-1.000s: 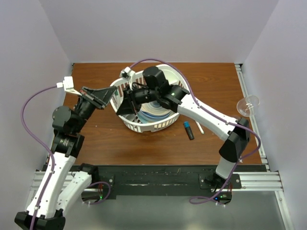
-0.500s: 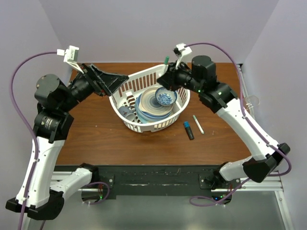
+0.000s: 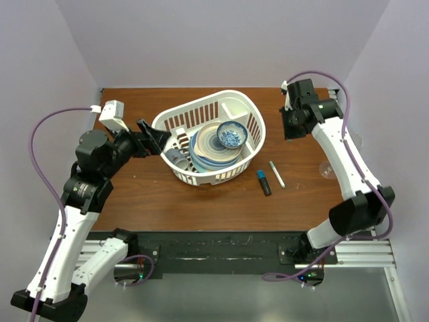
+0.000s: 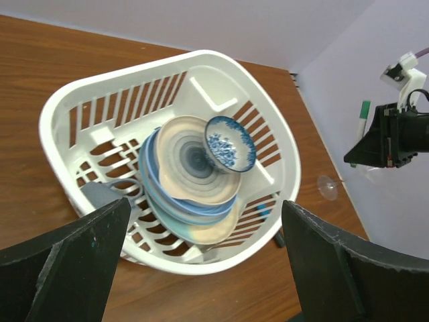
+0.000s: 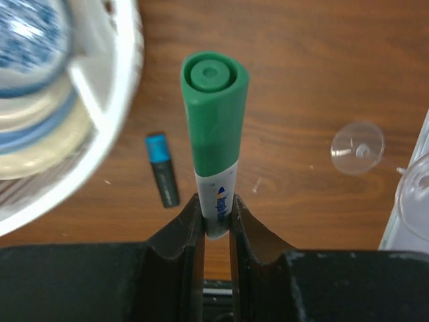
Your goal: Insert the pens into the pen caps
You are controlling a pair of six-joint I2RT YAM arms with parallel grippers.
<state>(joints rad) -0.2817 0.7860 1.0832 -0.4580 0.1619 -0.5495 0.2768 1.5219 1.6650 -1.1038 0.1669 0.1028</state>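
my right gripper (image 5: 216,215) clamps the white barrel of a pen (image 5: 216,193), held above the table (image 5: 301,100), long axis crosswise to the fingers, green cap (image 5: 213,114) outermost. my left gripper (image 4: 204,221) gapes wide.

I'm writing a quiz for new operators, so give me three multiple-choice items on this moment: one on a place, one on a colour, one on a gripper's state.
1. The black marker lies:
A) on the table beside the basket
B) inside the basket
C) on a plate

2. The cap on the pen in the right gripper is:
A) red
B) green
C) yellow

3. The left gripper is:
A) shut on a bowl
B) shut on a pen
C) open, gripping nothing

Key:
1 A, the top view shows it on bare wood.
2 B, the right wrist view shows it green.
3 C, its jaws stand wide apart.
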